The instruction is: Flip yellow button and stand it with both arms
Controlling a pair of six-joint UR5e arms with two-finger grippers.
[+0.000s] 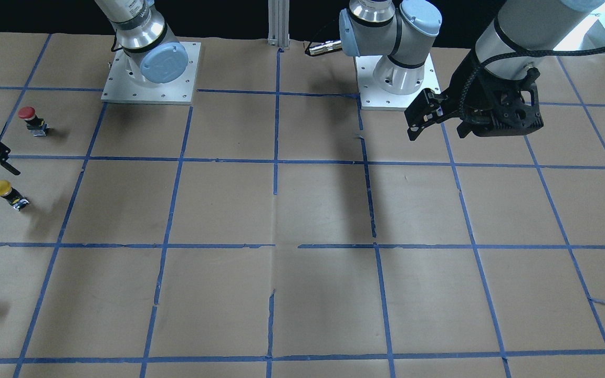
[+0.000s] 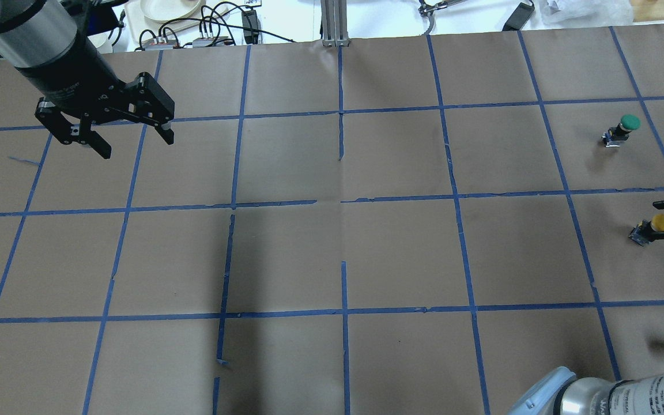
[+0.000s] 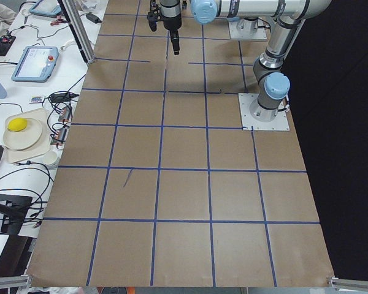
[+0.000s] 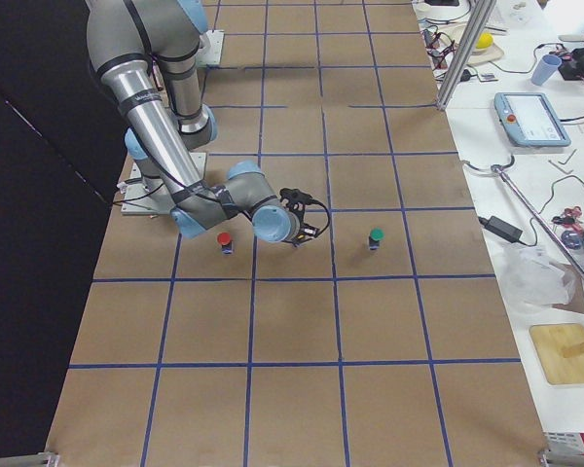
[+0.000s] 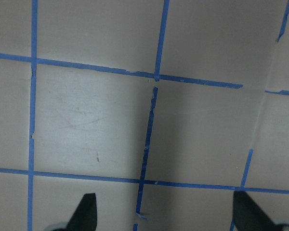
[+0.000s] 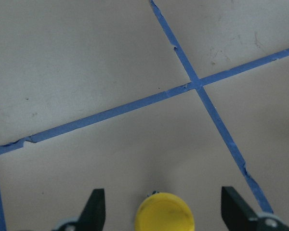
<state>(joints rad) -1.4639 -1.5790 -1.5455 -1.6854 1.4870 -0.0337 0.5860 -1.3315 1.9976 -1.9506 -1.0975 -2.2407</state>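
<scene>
The yellow button (image 2: 656, 226) appears to stand cap up on its grey-black base near the table's right end; it also shows in the front view (image 1: 7, 192). My right gripper (image 2: 661, 221) is open and straddles it, one finger on each side, without touching. In the right wrist view the yellow cap (image 6: 164, 214) sits midway between the two open fingers (image 6: 94, 209). My left gripper (image 2: 137, 147) is open and empty, held above bare paper at the far left; the left wrist view shows its fingertips (image 5: 84, 211) spread apart.
A green-capped button (image 2: 625, 128) stands beyond the yellow one. A red-capped button (image 1: 32, 119) stands on the robot's side of it. Brown paper with a blue tape grid (image 2: 340, 202) covers the table. Both arm bases (image 1: 150, 68) are bolted at the robot's edge.
</scene>
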